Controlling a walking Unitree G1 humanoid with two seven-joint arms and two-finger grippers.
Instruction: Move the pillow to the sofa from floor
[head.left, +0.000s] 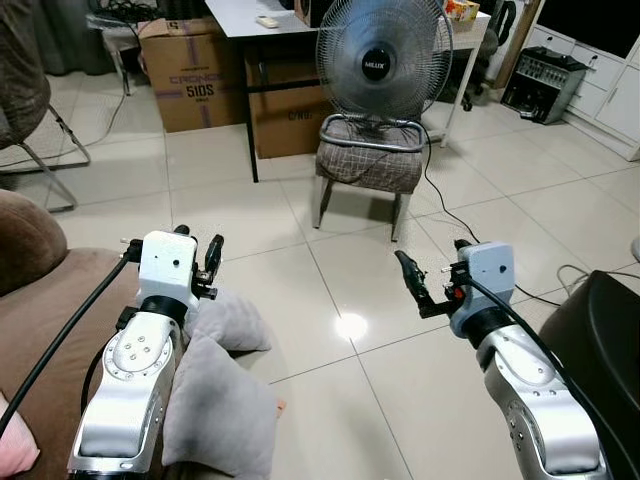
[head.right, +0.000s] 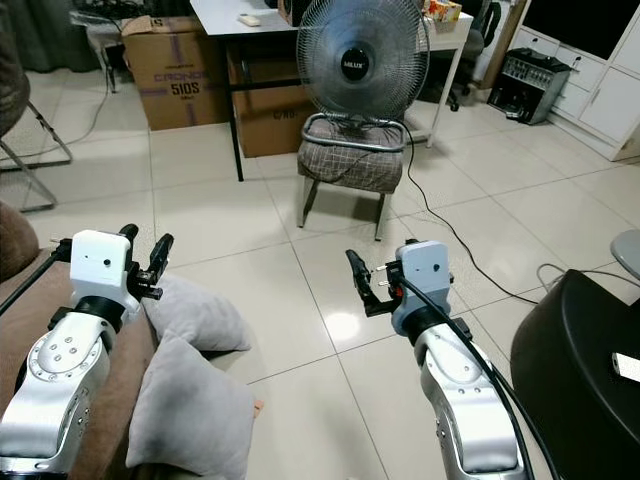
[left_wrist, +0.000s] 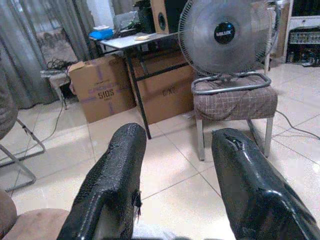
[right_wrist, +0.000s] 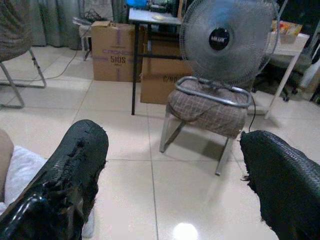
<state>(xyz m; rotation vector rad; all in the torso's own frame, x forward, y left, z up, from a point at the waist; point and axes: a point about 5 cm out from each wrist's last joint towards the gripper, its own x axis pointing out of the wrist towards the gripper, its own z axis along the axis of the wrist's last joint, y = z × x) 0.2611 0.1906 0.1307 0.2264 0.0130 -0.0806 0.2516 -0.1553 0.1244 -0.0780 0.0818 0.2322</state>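
the grey pillow is lying just below the left gripper, both it and the right gripper hanging open-fingered, so lowering straight onto a corner looks wisest.

Glossy cream-white tiled floor with thin dark grout lines, spread across most of the head views, a bright lamp reflection near centre. At lower left, two soft grey fabric pillows, resting partly on the tiles against the edge of a brown upholstered sofa. At upper centre, a metal-legged stool with a checked cushion, standing on the tiles and carrying a round grey pedestal fan. Trailing from there toward the right edge, a thin black cable. At upper left, two brown cardboard boxes on the tiles, beside and under a black-legged white table. At lower right, a rounded black object.
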